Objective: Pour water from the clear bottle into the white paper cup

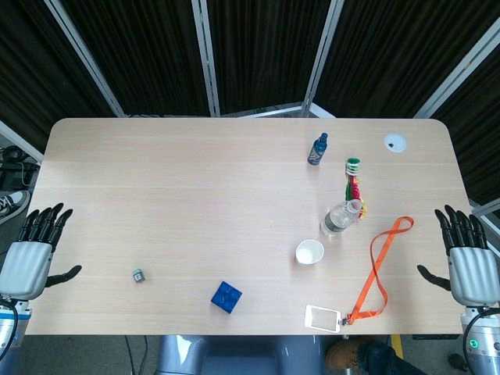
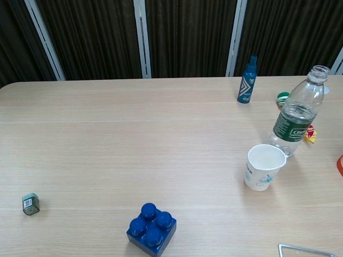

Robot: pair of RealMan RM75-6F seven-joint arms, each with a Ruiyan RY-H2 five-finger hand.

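Clear bottle (image 1: 341,216) upright beside white cup (image 1: 309,251) | right hand (image 1: 469,260) well apart

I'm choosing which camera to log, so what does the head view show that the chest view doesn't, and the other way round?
Only the head view shows the left hand and right hand, both open at the table's edges, and the whole orange lanyard. Only the chest view shows side-on that the clear bottle is uncapped. Both show the white paper cup beside the bottle, the blue block and the blue spray bottle.
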